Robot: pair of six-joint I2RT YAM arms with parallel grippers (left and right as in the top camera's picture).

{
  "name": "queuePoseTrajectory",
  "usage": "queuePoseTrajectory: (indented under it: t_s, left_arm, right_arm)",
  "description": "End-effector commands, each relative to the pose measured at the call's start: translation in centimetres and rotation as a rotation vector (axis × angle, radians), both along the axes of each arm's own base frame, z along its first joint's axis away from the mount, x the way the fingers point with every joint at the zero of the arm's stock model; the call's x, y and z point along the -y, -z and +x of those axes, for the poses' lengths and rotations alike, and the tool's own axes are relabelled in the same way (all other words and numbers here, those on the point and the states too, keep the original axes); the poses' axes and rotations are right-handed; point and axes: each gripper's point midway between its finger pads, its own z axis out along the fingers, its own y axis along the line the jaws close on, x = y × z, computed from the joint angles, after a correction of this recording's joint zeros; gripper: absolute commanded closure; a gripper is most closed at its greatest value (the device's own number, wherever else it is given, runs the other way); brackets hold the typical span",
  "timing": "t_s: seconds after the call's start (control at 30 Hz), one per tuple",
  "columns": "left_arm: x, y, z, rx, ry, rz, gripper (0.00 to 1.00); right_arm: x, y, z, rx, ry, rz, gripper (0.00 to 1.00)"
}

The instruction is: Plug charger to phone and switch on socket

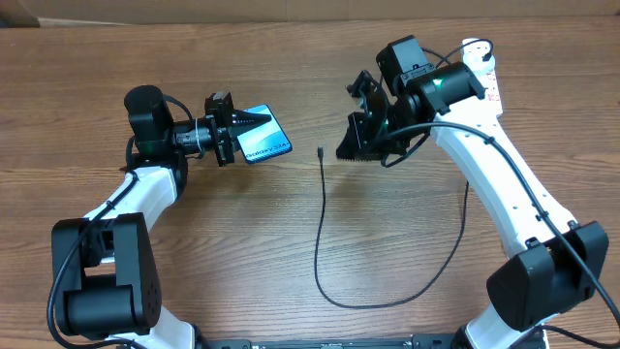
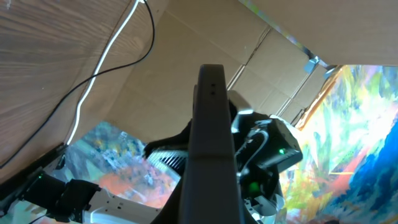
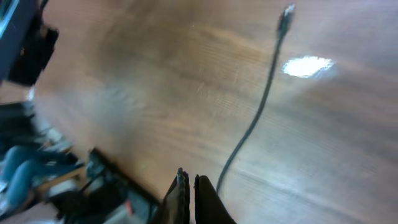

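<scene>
Since the charger [image 1: 321, 223] is just a long thin black cable, it's going to be light and floppy. I'd pinch it right behind the small connector tip [image 1: 320, 152], the only stiff bit. Grab further back and the end will probably droop and wander.

It lies loose in the middle of the table [image 1: 223, 262], tip toward the far edge, running to the near edge and looping round to the right.

The right gripper [image 3: 189, 178] is clenched on nothing and hangs just right of that tip. The left gripper [image 1: 254, 120] looks clamped on the phone [image 1: 268, 146], held screen-up nearer the left edge. The phone is slim and glassy, probably slippery, with a black rim, a light blue screen and Galaxy lettering.
</scene>
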Motion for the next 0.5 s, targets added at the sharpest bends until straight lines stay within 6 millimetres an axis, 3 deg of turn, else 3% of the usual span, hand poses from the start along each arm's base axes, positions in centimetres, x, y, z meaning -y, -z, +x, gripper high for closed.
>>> queuePoseTrajectory:
  t_s: [0.0,0.2,0.33,0.47]
  left_arm:
    - [-0.2,-1.5,0.0,0.081,0.011,0.005,0.96]
    - [-1.5,-1.7,0.7,0.103,-0.032,0.012,0.96]
    - [-3.4,-1.8,1.3,0.112,-0.083,0.015,0.95]
    - [-4.5,-1.8,1.6,0.112,-0.11,0.017,0.96]
  right_arm:
    - [2.2,0.3,2.1,0.095,0.104,-0.14,0.96]
    - [2.5,3.7,4.0,0.092,0.182,-0.196,0.94]
    - [1.9,5.5,5.4,0.137,0.201,-0.256,0.71]
    - [1.6,7.4,6.1,0.163,0.227,-0.365,0.56]
